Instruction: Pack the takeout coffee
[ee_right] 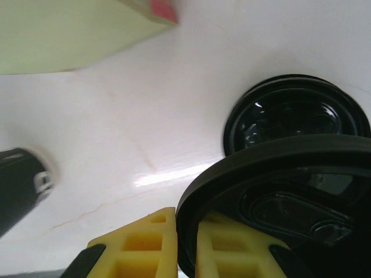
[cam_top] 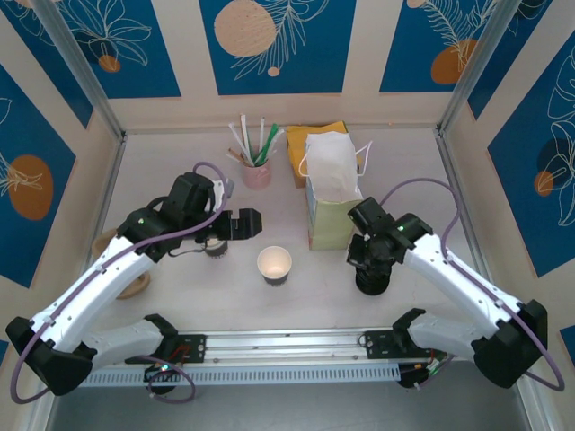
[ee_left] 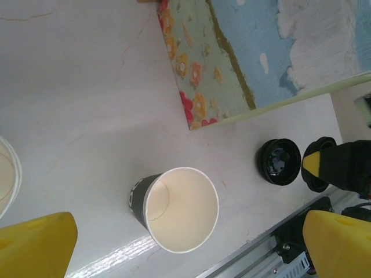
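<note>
Print on the cup is too small to read. Right pincer clenches a black lid by its rim. Left pincer gapes wide, empty.

Robot lab test cell dressed up as a café counter, more stage set than shop. Bare aluminium posts framing printed blue leaf panels, pale marble-look tabletop boxed in on three sides. Left arm and right arm bolted to a slotted rail at the near edge, purple cables looped loose. Café props on top — pink cup of straws, paper bag, paper cup, black lid.
</note>
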